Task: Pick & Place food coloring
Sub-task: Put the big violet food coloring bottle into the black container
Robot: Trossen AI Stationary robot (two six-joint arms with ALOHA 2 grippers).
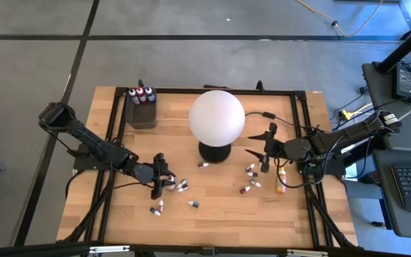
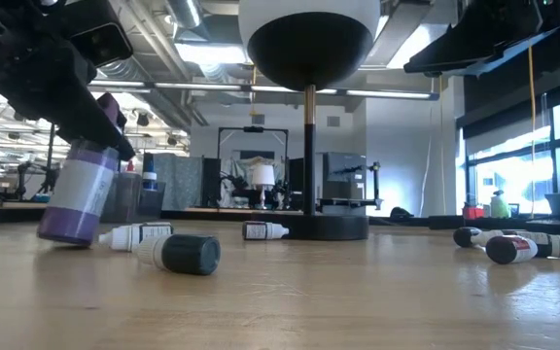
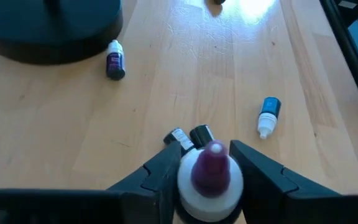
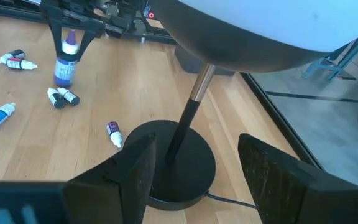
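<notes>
My left gripper [image 1: 161, 183] stands over the wooden table's left half, shut on a purple food coloring bottle [image 2: 76, 199] with a white label. Several tiny dropper bottles lie on their sides around it, such as a blue one [image 3: 268, 116], a dark-capped one [image 2: 178, 254] and one near the lamp [image 3: 115, 62]. More lie on the right [image 1: 248, 178], beside a taller orange bottle [image 1: 282, 180]. My right gripper [image 4: 194, 146] hangs open in front of the globe lamp's stem, touching nothing. My left gripper pinches the purple bottle by its white shoulder [image 3: 188, 186], just below the purple cap [image 3: 211, 167], one finger on each side. The fingers slant down from the table's left. The bottle hangs slightly tilted, cap up, its base [image 2: 61, 236] at table height; whether it is clear, I cannot tell.
The big white globe lamp [image 1: 217, 118] stands on a black round base [image 4: 173, 171] at the table's middle. A dark grey tray [image 1: 143, 118] at the far left holds three upright bottles [image 1: 140, 94]. Black rails and cables run along the table's edges.
</notes>
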